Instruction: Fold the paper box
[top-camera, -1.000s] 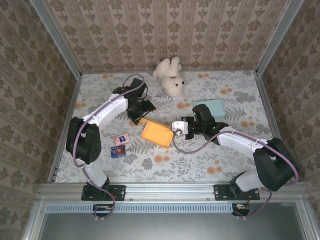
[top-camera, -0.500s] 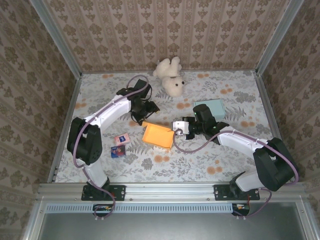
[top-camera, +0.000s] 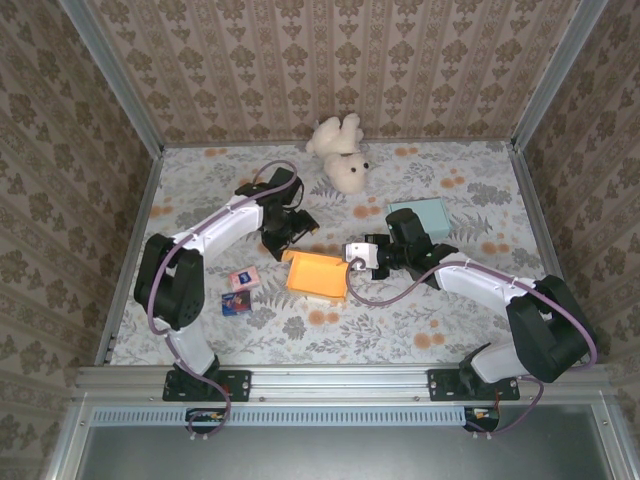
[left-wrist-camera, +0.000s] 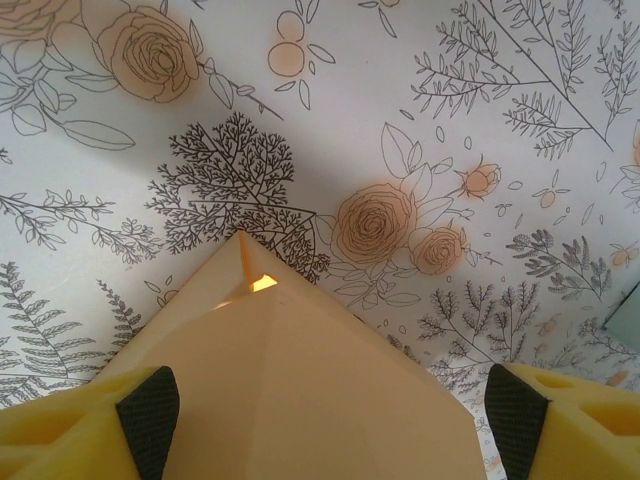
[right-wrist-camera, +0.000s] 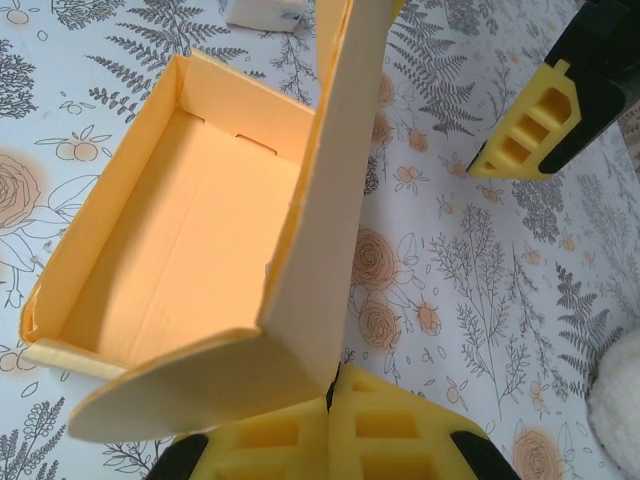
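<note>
The right gripper (right-wrist-camera: 328, 425) is clamped tight on the tall flap (right-wrist-camera: 325, 200) of the orange paper box (top-camera: 314, 274). The flap's lower edge runs down between its two yellow fingers (right-wrist-camera: 400, 430). The flap rises straight up from these jaws, and the box's open body lies to their left in the right wrist view, its bare inside showing. From above, these jaws sit at the box's right end.

The left gripper (left-wrist-camera: 330, 415) stands spread wide with nothing in its hold. A corner of the box pokes in between its black pads (left-wrist-camera: 148, 415). The right pad is clear of the cardboard; whether the left pad touches it cannot be told. From above, these jaws sit at the box's far left corner.

Ahead of the left jaws lies the flower-printed table (left-wrist-camera: 420, 120). A teddy bear (top-camera: 340, 155) lies well beyond them. A pale teal box (top-camera: 420, 213) sits just behind the right gripper. Two small packets (top-camera: 243, 279) lie near the left jaws, on the side away from the box.
</note>
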